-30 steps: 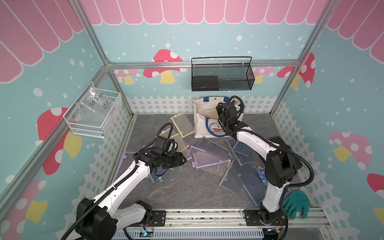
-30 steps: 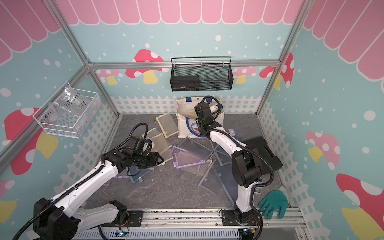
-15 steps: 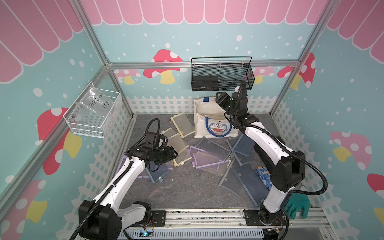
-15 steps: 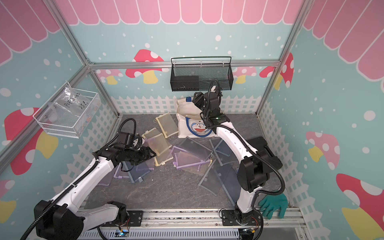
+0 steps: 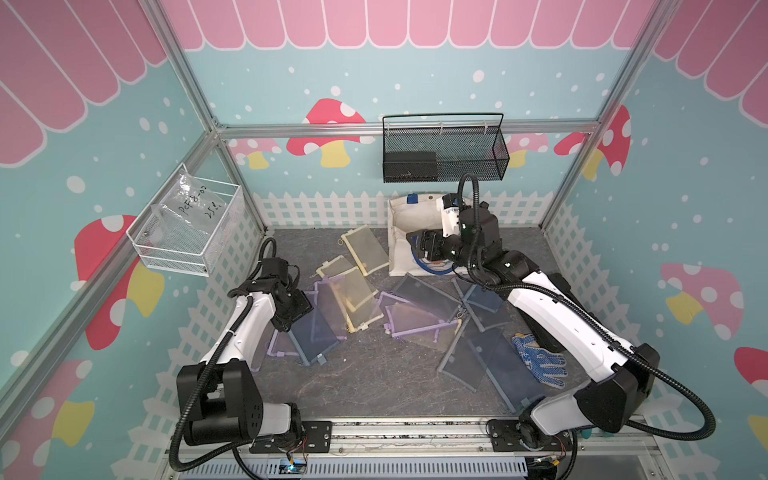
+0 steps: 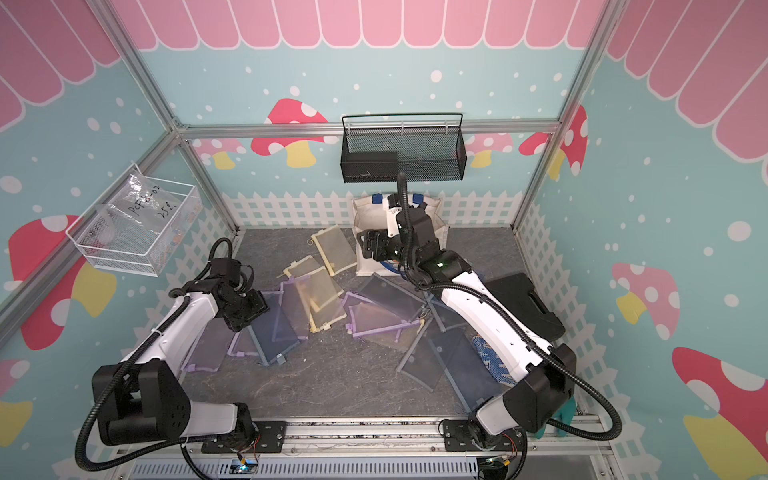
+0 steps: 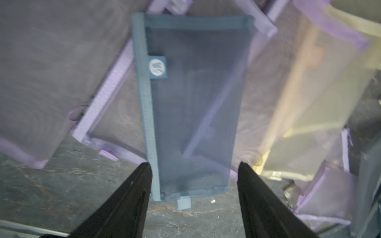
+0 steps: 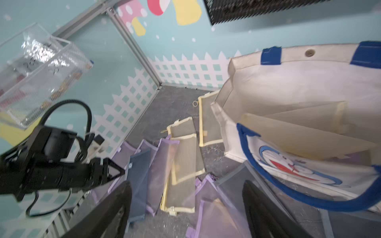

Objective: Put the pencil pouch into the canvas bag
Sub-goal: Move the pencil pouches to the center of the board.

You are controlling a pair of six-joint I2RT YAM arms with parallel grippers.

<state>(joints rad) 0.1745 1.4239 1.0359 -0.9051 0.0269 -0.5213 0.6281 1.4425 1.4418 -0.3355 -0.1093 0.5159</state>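
Four cameras on my cell

Both top views look down from high at the front, sharing my two arms, the desk and the back wall. My left wrist camera stares close down at a blue pouch; my right wrist camera faces the bag and the left arm.

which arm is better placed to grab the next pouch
Left. Its open claw hangs right over a blue mesh pouch on the floor, straddling its end. The right claw, open and empty, is up by the canvas bag.
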